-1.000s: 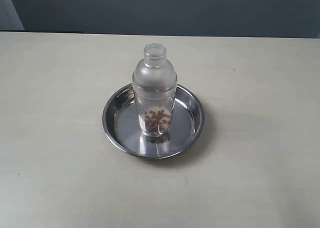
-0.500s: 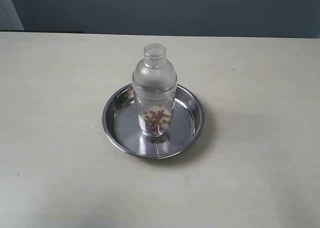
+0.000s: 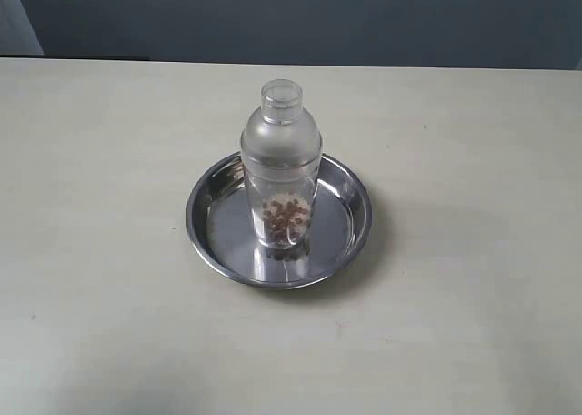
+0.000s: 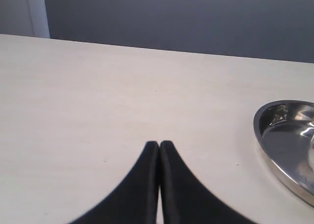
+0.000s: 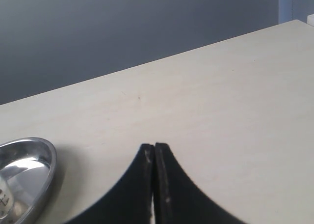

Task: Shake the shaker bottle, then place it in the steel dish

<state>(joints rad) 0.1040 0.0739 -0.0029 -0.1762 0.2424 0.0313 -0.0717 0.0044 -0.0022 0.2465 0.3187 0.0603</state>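
The frosted shaker bottle (image 3: 281, 165) stands upright in the middle of the steel dish (image 3: 211, 237), brown bits resting at its bottom. No gripper touches it, and neither arm shows in the exterior view. In the left wrist view my left gripper (image 4: 159, 144) is shut and empty above bare table, with the steel dish's rim (image 4: 260, 135) off to one side. The right wrist view has my right gripper (image 5: 154, 146) shut on nothing, with the steel dish's edge (image 5: 46, 172) and a sliver of the shaker bottle (image 5: 4, 197) at the frame border.
The pale table (image 3: 473, 160) stretches all around the dish, with a few small specks on it. A dark wall (image 3: 318, 19) runs behind its far edge.
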